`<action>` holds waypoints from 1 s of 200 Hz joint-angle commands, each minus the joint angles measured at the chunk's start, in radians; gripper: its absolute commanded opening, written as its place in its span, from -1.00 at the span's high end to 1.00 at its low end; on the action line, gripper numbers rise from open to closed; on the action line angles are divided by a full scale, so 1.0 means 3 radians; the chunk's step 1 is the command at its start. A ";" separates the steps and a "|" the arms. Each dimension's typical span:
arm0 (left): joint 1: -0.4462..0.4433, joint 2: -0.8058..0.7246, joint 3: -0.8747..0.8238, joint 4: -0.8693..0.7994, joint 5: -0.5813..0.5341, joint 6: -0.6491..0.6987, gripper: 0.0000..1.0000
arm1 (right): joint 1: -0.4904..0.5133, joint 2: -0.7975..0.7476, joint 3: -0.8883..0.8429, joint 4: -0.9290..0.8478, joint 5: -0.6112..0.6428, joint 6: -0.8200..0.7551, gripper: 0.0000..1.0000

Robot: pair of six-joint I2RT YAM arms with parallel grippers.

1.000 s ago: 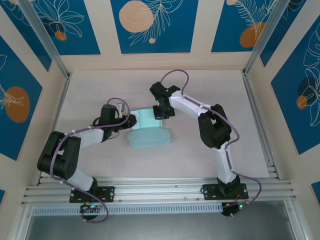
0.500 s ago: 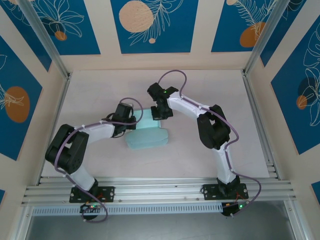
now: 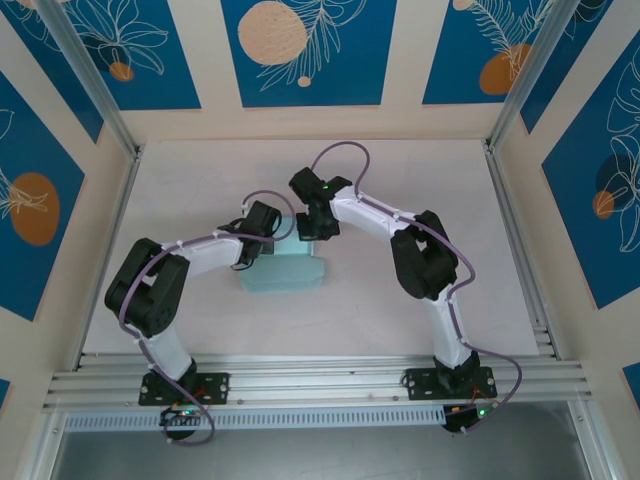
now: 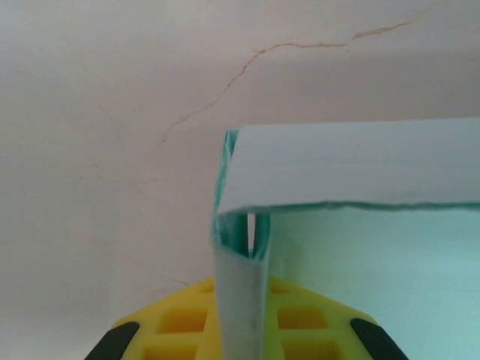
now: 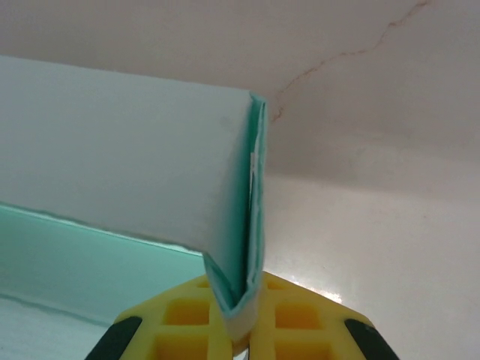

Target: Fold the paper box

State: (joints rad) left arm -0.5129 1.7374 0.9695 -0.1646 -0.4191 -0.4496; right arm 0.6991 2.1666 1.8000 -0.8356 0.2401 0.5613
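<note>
Seen from above, the left arm reaches in from the left of the paper box (image 3: 283, 268). The box is a pale light-blue card shape lying flat on the pinkish-white bench (image 3: 200, 320). The left tool (image 3: 274, 236) meets the far left corner of the box. In the left wrist view its yellow pads (image 4: 184, 321) sit on either side of a narrow folded strip of card, and the tool is clamped on that strip.

An upright flap (image 3: 299, 230) stands along the far edge of the box, between the two tools. From the left wrist it reads as a pale band running off to the right, with a deeper mint-green face of card below and behind it. Whether the card has closed into a container cannot be told, and only card surfaces show inside the fold.

The right tool (image 3: 318, 228) comes down at the far right end of the flap. In the right wrist view its yellow pads are pressed together on a doubled corner of card, clamped on the box. The right arm bends away to the right of the box. Thin brown crack lines cross the bench beyond the box.
</note>
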 commanded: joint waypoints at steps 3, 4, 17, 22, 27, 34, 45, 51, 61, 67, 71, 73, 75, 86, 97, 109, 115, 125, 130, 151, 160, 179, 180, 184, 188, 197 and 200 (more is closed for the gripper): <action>0.0017 0.0101 -0.0167 -0.0248 0.0017 -0.0151 0.98 | 0.0032 0.0306 0.0059 -0.0223 0.0299 0.0042 0.92; 0.0017 0.0100 -0.0165 -0.0249 0.0019 -0.0152 0.98 | 0.0032 0.0311 0.0062 -0.0230 0.0304 0.0044 0.91; 0.0018 0.0104 -0.0144 -0.0273 0.0021 -0.0141 0.97 | 0.0046 0.0369 0.0122 -0.0256 0.0401 0.0029 0.84; 0.0017 0.0104 -0.0131 -0.0286 0.0012 -0.0131 0.97 | 0.0054 0.0387 0.0137 -0.0264 0.0442 0.0022 0.83; 0.0017 0.0105 -0.0123 -0.0297 0.0003 -0.0127 0.97 | 0.0053 0.0409 0.0164 -0.0282 0.0493 0.0016 0.83; 0.0017 0.0103 -0.0118 -0.0300 -0.0004 -0.0122 0.97 | 0.0060 0.0439 0.0201 -0.0322 0.0570 0.0013 0.83; 0.0017 0.0088 -0.0118 -0.0296 0.0006 -0.0127 0.98 | 0.0062 0.0504 0.0274 -0.0400 0.0715 0.0007 0.81; 0.0017 0.0084 -0.0118 -0.0293 0.0018 -0.0127 0.97 | 0.0063 0.0543 0.0314 -0.0457 0.0798 0.0011 0.78; 0.0017 0.0087 -0.0118 -0.0288 0.0024 -0.0142 0.98 | 0.0065 0.0601 0.0362 -0.0523 0.0901 0.0002 0.73; 0.0018 0.0084 -0.0118 -0.0284 0.0028 -0.0139 0.98 | 0.0063 0.0625 0.0375 -0.0533 0.0930 -0.0009 0.71; 0.0017 0.0089 -0.0119 -0.0285 0.0027 -0.0144 0.98 | 0.0063 0.0635 0.0376 -0.0533 0.0931 -0.0016 0.69; 0.0017 0.0093 -0.0118 -0.0285 0.0029 -0.0144 0.98 | 0.0063 0.0642 0.0374 -0.0533 0.0929 -0.0023 0.68; 0.0017 0.0092 -0.0118 -0.0282 0.0031 -0.0143 0.98 | 0.0063 0.0646 0.0372 -0.0531 0.0928 -0.0025 0.68; 0.0020 0.0094 -0.0118 -0.0279 0.0035 -0.0152 0.98 | 0.0068 0.0650 0.0352 -0.0501 0.0913 -0.0042 0.68; 0.0017 0.0097 -0.0118 -0.0273 0.0046 -0.0157 0.98 | 0.0068 0.0650 0.0333 -0.0477 0.0916 -0.0050 0.68; 0.0017 0.0094 -0.0113 -0.0265 0.0054 -0.0163 0.99 | 0.0068 0.0653 0.0331 -0.0472 0.0943 -0.0043 0.68; 0.0017 0.0094 -0.0113 -0.0271 0.0050 -0.0163 0.99 | 0.0068 0.0658 0.0330 -0.0479 0.0970 -0.0043 0.68; 0.0017 0.0086 -0.0117 -0.0279 0.0036 -0.0163 0.99 | 0.0068 0.0676 0.0335 -0.0512 0.1044 -0.0045 0.68; 0.0025 0.0079 -0.0118 -0.0282 0.0023 -0.0163 1.00 | 0.0063 0.0689 0.0336 -0.0537 0.1091 -0.0038 0.69; 0.0038 0.0053 -0.0133 -0.0296 -0.0008 -0.0169 1.00 | 0.0053 0.0751 0.0346 -0.0699 0.1340 -0.0001 0.70; 0.0048 0.0050 -0.0138 -0.0301 -0.0018 -0.0176 1.00 | 0.0046 0.0765 0.0337 -0.0767 0.1439 0.0020 0.70; 0.0078 0.0044 -0.0143 -0.0305 -0.0032 -0.0185 1.00 | 0.0042 0.0773 0.0278 -0.0861 0.1604 0.0066 0.75; 0.0081 0.0046 -0.0143 -0.0308 -0.0033 -0.0187 1.00 | 0.0042 0.0774 0.0273 -0.0866 0.1614 0.0069 0.76; 0.0088 0.0047 -0.0148 -0.0308 -0.0039 -0.0192 1.00 | 0.0044 0.0775 0.0261 -0.0887 0.1646 0.0082 0.78; 0.0096 0.0044 -0.0144 -0.0321 -0.0059 -0.0193 1.00 | 0.0042 0.0771 0.0250 -0.0906 0.1684 0.0091 0.80; 0.0101 0.0049 -0.0126 -0.0364 -0.0136 -0.0204 1.00 | 0.0051 0.0778 0.0234 -0.0956 0.1767 0.0115 0.85; 0.0104 0.0051 -0.0121 -0.0380 -0.0170 -0.0209 1.00 | 0.0055 0.0781 0.0231 -0.0975 0.1790 0.0120 0.87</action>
State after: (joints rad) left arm -0.5114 1.7359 0.9657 -0.1417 -0.3740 -0.5236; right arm 0.7490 2.3119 1.9347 -0.8970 0.5449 0.5861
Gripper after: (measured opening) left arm 0.092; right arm 0.118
